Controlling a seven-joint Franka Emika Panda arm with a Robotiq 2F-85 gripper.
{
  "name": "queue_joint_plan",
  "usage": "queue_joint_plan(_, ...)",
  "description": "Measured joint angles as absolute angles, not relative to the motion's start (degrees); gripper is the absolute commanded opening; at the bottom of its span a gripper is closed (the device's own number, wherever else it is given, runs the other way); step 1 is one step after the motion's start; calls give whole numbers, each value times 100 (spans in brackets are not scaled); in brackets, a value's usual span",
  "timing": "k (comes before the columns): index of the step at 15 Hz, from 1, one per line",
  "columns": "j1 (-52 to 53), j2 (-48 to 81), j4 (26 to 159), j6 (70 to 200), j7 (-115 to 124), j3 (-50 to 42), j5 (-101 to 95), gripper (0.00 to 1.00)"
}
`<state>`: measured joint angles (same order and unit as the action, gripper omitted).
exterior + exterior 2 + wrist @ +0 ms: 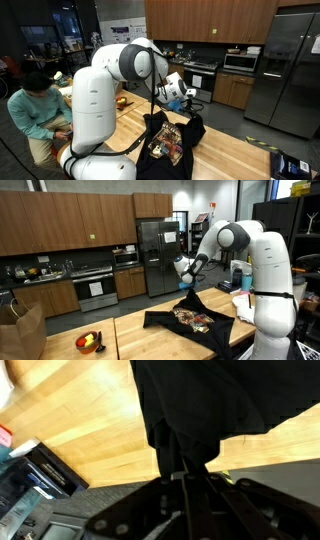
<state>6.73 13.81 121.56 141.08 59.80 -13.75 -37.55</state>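
A black T-shirt (190, 320) with a coloured print on its front hangs by one pinched corner above the wooden table (130, 335), its lower part spread on the top. My gripper (187, 283) is shut on the black cloth and holds it lifted. In an exterior view the same shirt (170, 140) droops under the gripper (183, 100). In the wrist view the closed fingers (185, 480) pinch a fold of the black cloth (200, 405), which stretches away over the wood.
A bowl of fruit (90, 340) and a brown paper bag (22, 330) stand at one end of the table. A person (35, 110) sits at the table behind the arm. A dark box (50, 470) lies near the table's edge. Kitchen cabinets, stove and fridge (160, 250) stand behind.
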Motion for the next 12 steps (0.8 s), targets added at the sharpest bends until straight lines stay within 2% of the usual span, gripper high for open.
queue_joint_plan(6,360,1500,11847,13465,7681,-1443,-4373,3)
queue_joint_plan(12,282,1557,11758,13415,7851,-1434,-4435,1)
